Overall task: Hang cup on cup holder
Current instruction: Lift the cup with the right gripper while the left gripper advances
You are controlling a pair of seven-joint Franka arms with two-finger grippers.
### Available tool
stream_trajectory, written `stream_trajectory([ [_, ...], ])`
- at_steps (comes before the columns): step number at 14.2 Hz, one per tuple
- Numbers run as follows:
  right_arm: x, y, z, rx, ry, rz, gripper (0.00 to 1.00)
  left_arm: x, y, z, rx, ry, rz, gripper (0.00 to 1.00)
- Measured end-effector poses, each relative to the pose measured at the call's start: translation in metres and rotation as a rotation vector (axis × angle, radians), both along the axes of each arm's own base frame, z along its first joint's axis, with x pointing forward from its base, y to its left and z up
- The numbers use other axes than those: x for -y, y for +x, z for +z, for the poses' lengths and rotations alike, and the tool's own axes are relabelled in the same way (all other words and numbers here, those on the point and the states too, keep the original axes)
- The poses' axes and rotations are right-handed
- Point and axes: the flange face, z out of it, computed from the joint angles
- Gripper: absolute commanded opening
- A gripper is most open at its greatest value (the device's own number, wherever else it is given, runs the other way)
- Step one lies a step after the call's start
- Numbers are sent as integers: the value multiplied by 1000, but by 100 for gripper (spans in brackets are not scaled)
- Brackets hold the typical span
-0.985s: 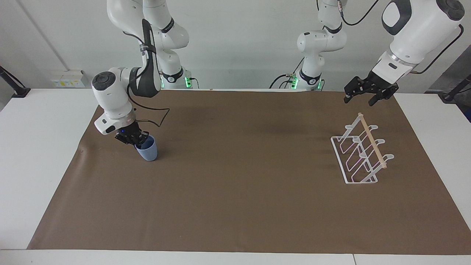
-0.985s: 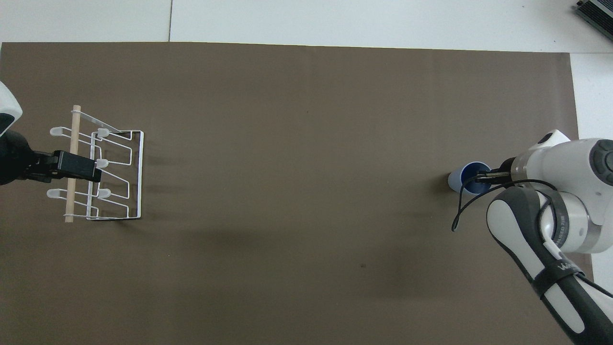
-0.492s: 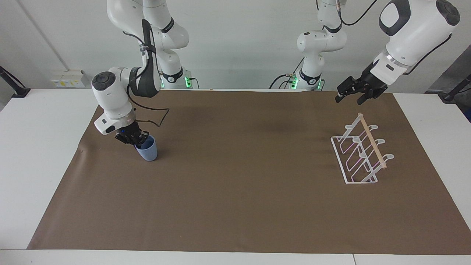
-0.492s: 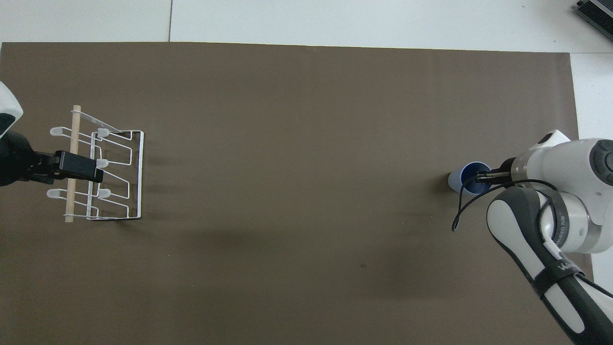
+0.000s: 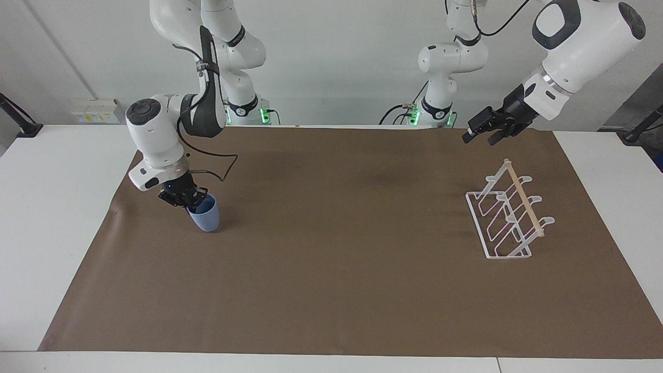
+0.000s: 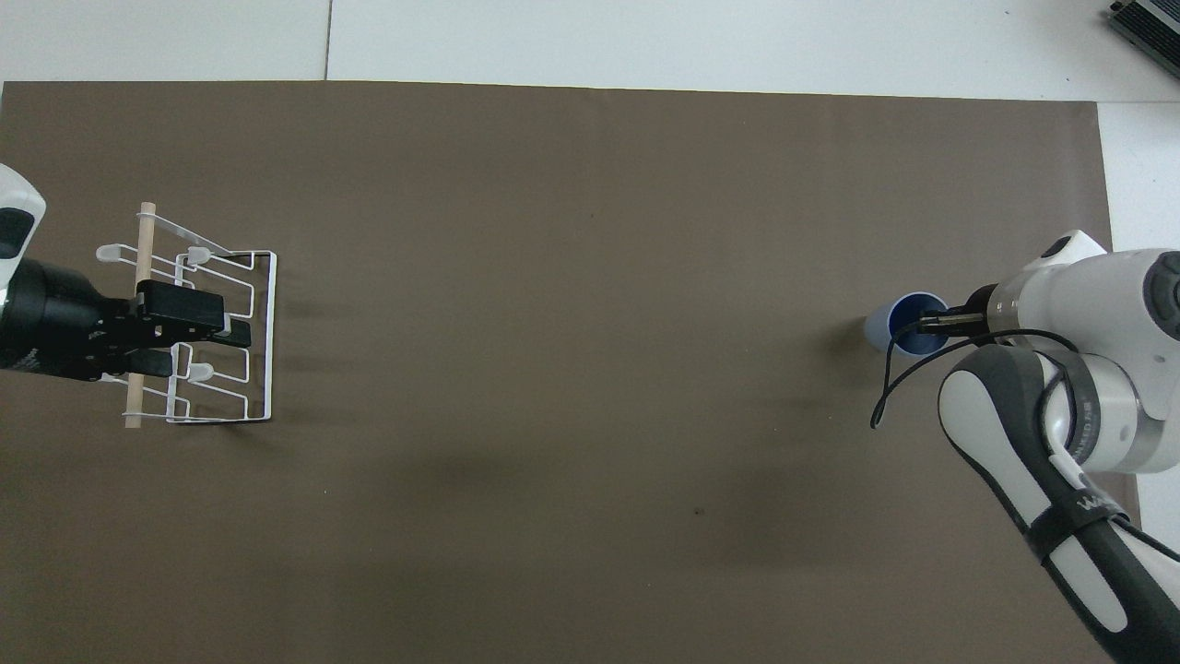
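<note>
We are seeing the light-blue cup (image 5: 204, 216) tilting, its open mouth pointing up and toward the right arm's end of the worktop (image 5: 46, 207), its long axis leaning off vertical, its base low over the brown mat (image 5: 331, 269) or just touching it. The right end effector (image 5: 182, 199) is pinching the cup's rim, one finger inside the mouth. The white wire cup holder (image 5: 507, 217) is standing at the left arm's end, its wooden rod (image 5: 524, 198) running from nearer the robots to farther. The left end effector (image 5: 484, 132) is hovering over the mat beside the holder, fingers parted, holding nothing.
</note>
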Motion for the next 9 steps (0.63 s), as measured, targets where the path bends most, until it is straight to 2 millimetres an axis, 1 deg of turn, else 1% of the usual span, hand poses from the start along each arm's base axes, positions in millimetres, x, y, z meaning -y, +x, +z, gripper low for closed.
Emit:
stream_trajectory([
  [3, -8, 8, 17, -18, 5, -26, 0, -1, -2, 1, -16, -29, 91, 100],
  [5, -18, 9, 23, -53, 6, -18, 0, 3, -2, 4, -52, -84, 176, 100],
  [7, -36, 9, 29, -83, 23, -4, 0, 10, -3, 8, -120, -141, 296, 100],
  [9, -57, 8, 40, -91, 92, -11, 0, 19, -3, 12, -196, -189, 410, 100],
])
